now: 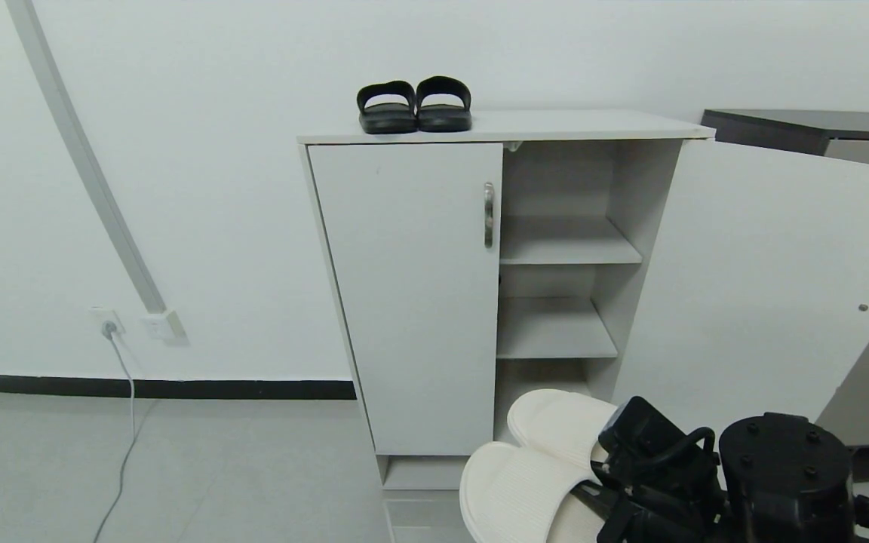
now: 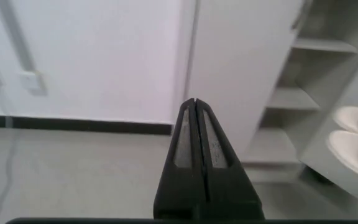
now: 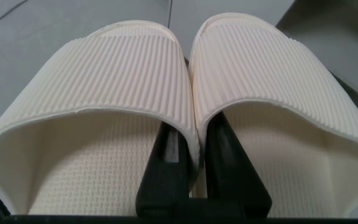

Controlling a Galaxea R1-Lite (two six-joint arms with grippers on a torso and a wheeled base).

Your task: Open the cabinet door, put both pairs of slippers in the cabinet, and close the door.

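Step in hand: probably carrying the first pair into the cabinet, judging by the load in the grip and the door standing open.
Cream pair: pair of cream ribbed foam slippers [image 1: 536, 460], side by side, toes toward the cabinet, held low before its open right half.
Right gripper [image 3: 194, 146]: one finger inside each slipper, pinching the two adjoining inner walls together.
Left gripper [image 2: 195, 107]: jaws pressed together on nothing, held low, facing the shut left door.
Black pair: pair of black rubber slide slippers [image 1: 414, 105], set on top of the tall white wooden cabinet [image 1: 593, 124], above the left door, well apart from both grippers.
Doors: white right door [image 1: 766, 286] swung wide; white left door [image 1: 412, 302] shut, slim metal handle [image 1: 488, 215] at its inner edge.
Shelves: upper shelf [image 1: 566, 245] and middle shelf [image 1: 555, 332] in view; lowest bay partly hidden behind the cream pair.
Doing it well: lift to shelf height, keep the soles level, enter toes first between the left door's edge and the cabinet's right wall, push well back, release only once the soles rest flat.
Watch for: thin pinch on soft foam, so probably prone to droop or twist; steer wide of the open door's edge; leave a shelf for the black pair.
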